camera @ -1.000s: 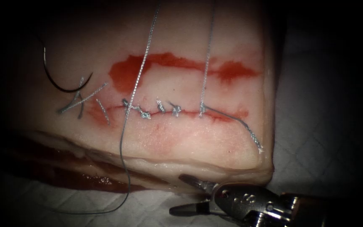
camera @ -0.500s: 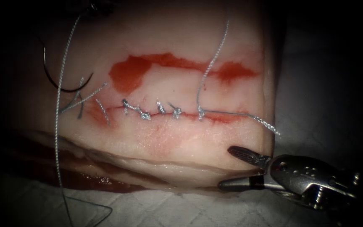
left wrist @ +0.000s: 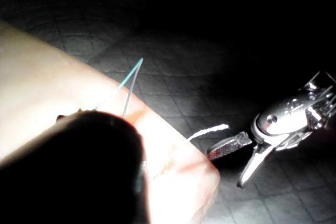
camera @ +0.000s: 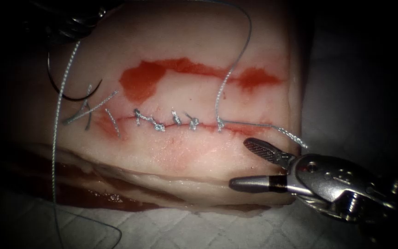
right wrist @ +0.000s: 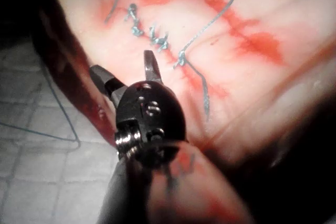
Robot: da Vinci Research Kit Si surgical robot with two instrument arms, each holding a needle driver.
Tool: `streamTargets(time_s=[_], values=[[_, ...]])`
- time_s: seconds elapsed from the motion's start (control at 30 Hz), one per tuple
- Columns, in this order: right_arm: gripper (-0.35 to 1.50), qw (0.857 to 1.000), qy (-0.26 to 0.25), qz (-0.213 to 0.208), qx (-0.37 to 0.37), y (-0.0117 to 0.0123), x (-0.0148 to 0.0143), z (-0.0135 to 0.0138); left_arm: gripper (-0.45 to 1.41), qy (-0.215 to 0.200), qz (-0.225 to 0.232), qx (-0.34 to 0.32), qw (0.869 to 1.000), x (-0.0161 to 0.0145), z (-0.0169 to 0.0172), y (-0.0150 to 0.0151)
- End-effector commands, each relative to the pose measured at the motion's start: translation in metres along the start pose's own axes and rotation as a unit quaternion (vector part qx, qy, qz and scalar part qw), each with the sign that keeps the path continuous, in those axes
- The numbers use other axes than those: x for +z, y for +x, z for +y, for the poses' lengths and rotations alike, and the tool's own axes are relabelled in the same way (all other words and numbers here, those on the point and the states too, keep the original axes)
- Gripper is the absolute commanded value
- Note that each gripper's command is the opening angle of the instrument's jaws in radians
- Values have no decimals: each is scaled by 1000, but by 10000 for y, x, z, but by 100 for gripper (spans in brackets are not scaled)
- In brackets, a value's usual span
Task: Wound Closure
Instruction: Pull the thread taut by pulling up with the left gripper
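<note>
The right tool reaches in from the right, jaws wide, holding nothing. The needle lies free on the tissue left of the cut, curve opening upward. The left tool's grip cannot be told.

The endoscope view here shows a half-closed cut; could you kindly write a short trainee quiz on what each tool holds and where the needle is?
1. True or false: the right tool grips the needle.
2. Where does the needle lie? A) on the tissue, left of the cut; B) in the right tool's jaws; C) on the cloth.
3. Fill in: the right tool's jaws are ____ and hold nothing.

Key: 1 false; 2 A, lying free on the tissue's surface; 3 open. The thread rises from the rightmost stitch towards the left tool, whose tip is in the dark.
</note>
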Motion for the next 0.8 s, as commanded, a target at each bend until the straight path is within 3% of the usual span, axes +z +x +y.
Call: streamTargets(time_s=[0.03, 0.23, 0.33, 0.63, 0.8], values=[[135, 1000, 11, -26, 10, -9, 12, -1, -45, 0, -14, -10, 1000, 2, 3, -22], [133, 997, 69, -19, 38, -37, 25, -23, -45, -1, -46, -14, 999, -11, -6, -43], [130, 994, 85, 17, 67, -43, 37, -37, -45, 0, -58, -11, 998, -16, -12, -40], [136, 989, 49, 57, 128, -28, 75, -67, -45, -6, -76, -12, 997, -27, -17, -44], [131, 986, 32, 109, 122, -15, 80, -71, -45, -10, -89, -15, 996, -30, -16, -50]])
